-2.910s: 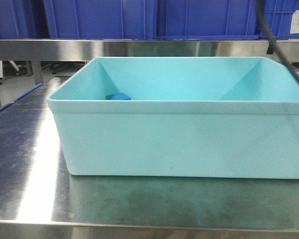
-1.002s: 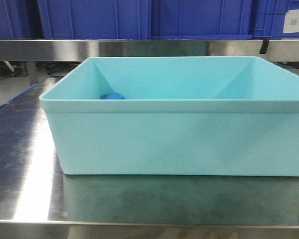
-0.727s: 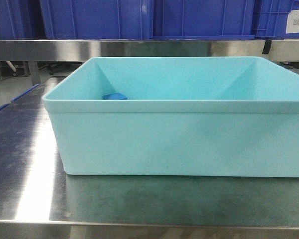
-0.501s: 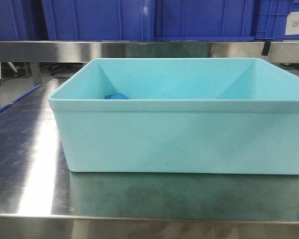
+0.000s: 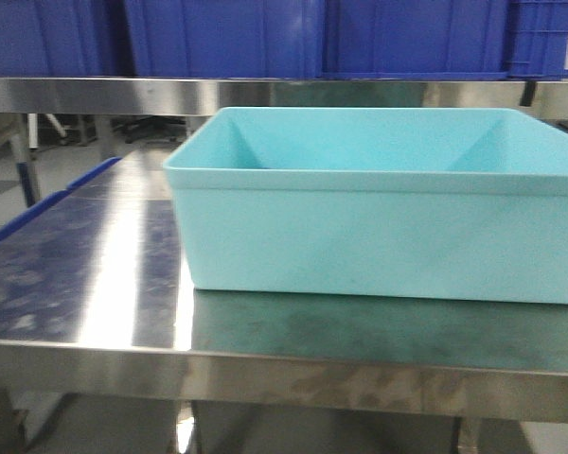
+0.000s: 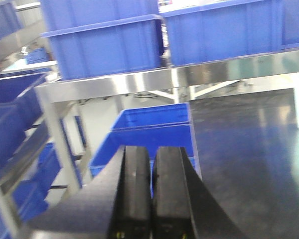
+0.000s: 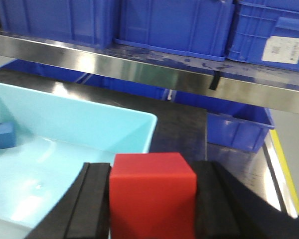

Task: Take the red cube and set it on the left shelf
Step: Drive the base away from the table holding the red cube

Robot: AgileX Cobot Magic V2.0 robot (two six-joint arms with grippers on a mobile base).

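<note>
Clearly found the red cube (image 7: 152,189) clamped between the two black fingers (image 7: 92,204) of the right gripper (image 7: 153,204), low in the middle of the right wrist view, one flat face toward the camera. Saw no long axis on it, all sides looking equal, so judged no turning needed for the hold. Judged it lifted clear of the pale turquoise tub (image 7: 65,129), which filled the left half of that frame, with a small blue block (image 7: 2,135) inside at the far left edge.

Noted the left gripper (image 6: 152,194) with its pads (image 6: 136,194) pressed together on nothing, low centre of the left wrist view, the steel tabletop (image 6: 249,149) to the right of it. Took the slanted steel rack at the left edge of that view for the left shelf (image 6: 25,149), though could not be sure.

Judged the goal to lie leftward from the cube, across the tub, nearer to the empty left arm than to the loaded right one. Counted as possible obstacles the tub walls and the steel rail (image 7: 139,67) carrying big blue crates (image 7: 164,25) across the top of the frame. Saw neither arm in the front view.
</note>
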